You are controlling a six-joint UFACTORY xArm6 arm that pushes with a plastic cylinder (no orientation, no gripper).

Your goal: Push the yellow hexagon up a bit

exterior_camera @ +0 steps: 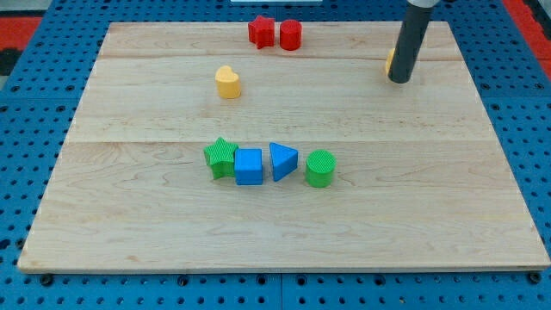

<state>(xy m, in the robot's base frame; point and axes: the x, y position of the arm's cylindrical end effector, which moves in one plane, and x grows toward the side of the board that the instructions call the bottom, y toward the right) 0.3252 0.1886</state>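
Observation:
A yellow block [390,59], likely the yellow hexagon, is almost wholly hidden behind my rod at the view's upper right; only a thin yellow-orange sliver shows at the rod's left side. My tip [399,80] rests on the board just below and in front of that block, touching or nearly touching it. A second yellow block [227,82], heart-shaped, sits at the upper middle-left, far from the tip.
Two red blocks, a star [261,31] and a cylinder, sit at the top centre. A row at mid-board holds a green star [221,157], a blue cube [249,166], a blue triangle [281,160] and a green cylinder [320,168]. The wooden board [129,224] ends near the tip's right.

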